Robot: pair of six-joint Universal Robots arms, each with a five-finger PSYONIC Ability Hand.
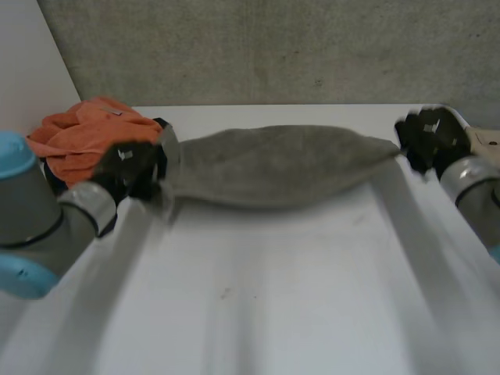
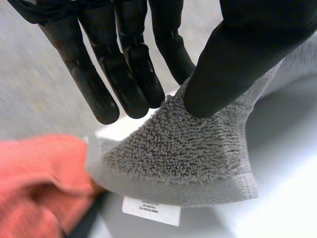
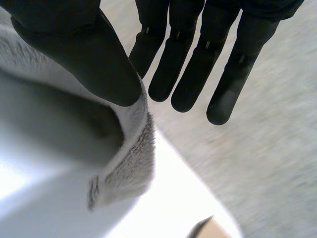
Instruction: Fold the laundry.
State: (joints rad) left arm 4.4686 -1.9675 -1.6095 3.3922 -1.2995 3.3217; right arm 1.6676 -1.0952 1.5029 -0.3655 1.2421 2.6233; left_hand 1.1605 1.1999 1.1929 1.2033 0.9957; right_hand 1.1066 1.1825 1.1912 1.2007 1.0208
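White table (image 1: 258, 297) against a grey speckled surface (image 1: 273, 47); 1 tan thing (image 1: 486, 141) just beside its right edge.

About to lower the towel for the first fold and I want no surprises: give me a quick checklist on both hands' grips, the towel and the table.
1. Grip of left hand on a corner of the grey towel: ok, thumb pinches it against the fingers.
2. Grip of right hand on the opposite end: ok.
3. Towel spread flat: ok, it is stretched smooth between the hands.
4. Free table in front of the towel: ok.
5. Gap between orange cloth and towel: cannot tell; it lies right beside the left hand.
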